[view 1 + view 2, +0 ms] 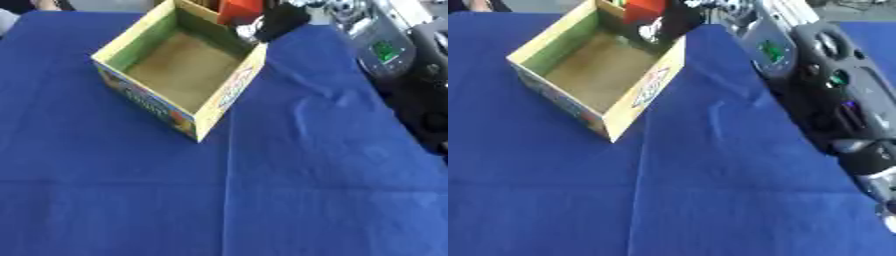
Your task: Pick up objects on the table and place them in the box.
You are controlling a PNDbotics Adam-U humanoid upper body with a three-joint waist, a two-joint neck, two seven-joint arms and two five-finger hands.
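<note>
Up at twelve o'clock, the right hand (667,22) holds a black and silver object (646,8) over the far rim of the open box (229,90) on the blue-clothed bench (262,200).

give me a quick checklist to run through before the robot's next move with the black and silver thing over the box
1. Open cardboard box stands upright on the blue tablecloth: ok.
2. Box floor bare, room for the object: ok.
3. Red blocky object sits over the box's far corner, at the right hand: ok.
4. Right hand's hold on the black and silver object: cannot tell, its fingers are not made out.
5. Object fully inside the box walls before release: cannot tell.
6. Left hand out of the way: ok, it shows in neither view.
</note>
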